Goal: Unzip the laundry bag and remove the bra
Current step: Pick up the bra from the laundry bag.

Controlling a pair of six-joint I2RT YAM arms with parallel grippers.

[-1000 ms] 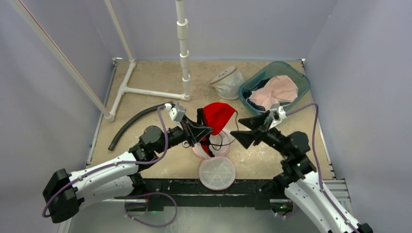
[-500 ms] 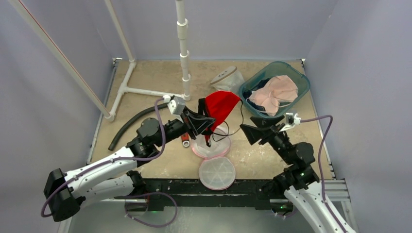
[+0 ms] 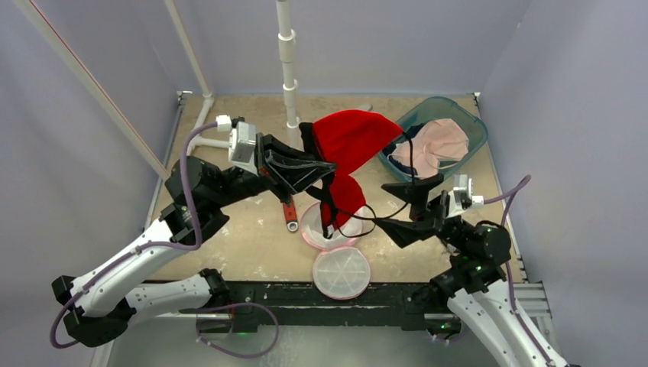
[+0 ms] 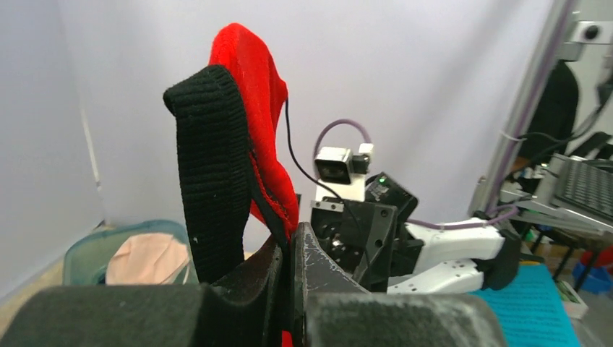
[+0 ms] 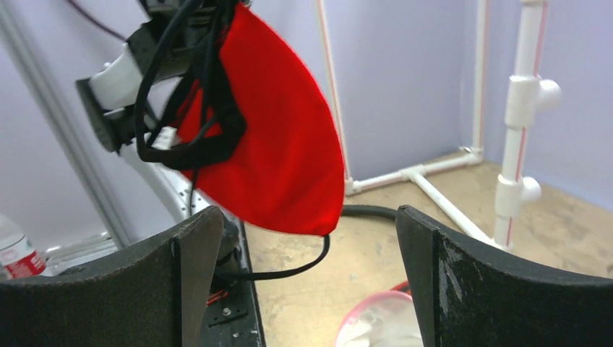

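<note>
One risk: left gripper (image 3: 330, 171) pinches the red bra (image 3: 351, 138) by its band, high over the laundry bag (image 3: 313, 231). The dangling strap (image 5: 289, 272) could snag the right gripper (image 3: 390, 208), whose jaws are spread wide.

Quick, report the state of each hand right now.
Left hand: closed on the red fabric bra with black straps.
Right hand: open, gripping nothing.
</note>
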